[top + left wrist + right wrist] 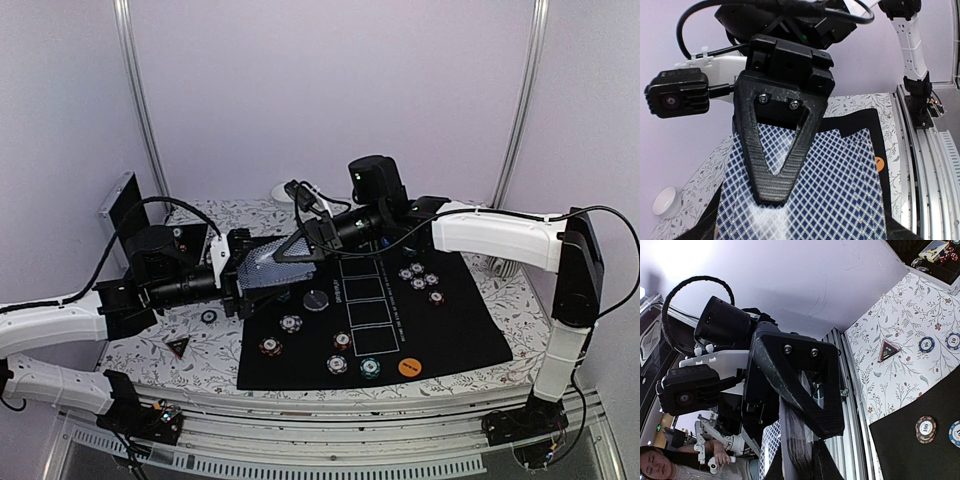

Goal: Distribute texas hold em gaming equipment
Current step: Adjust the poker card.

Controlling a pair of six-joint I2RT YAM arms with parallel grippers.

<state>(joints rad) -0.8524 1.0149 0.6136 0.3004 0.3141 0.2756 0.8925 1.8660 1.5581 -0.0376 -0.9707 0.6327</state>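
Note:
A deck of grey-blue checked playing cards (262,265) hangs above the left end of the black mat (450,320), between both grippers. My right gripper (300,250) is shut on the deck; in the right wrist view the cards (795,440) show edge-on between its fingers. In the left wrist view the card back (840,190) fills the bottom, with a right finger (772,170) lying on it. My left gripper (240,285) flanks the deck's near end; whether it touches is unclear. Striped poker chips (291,322) dot the mat, with a cluster (420,280) and an orange button disc (408,367).
A black-red triangle marker (178,347) and two chips lie on the floral cloth left of the mat. A black disc (316,299) sits on the mat. The open aluminium case (125,210) stands at the back left, a white bowl (283,192) behind the arms.

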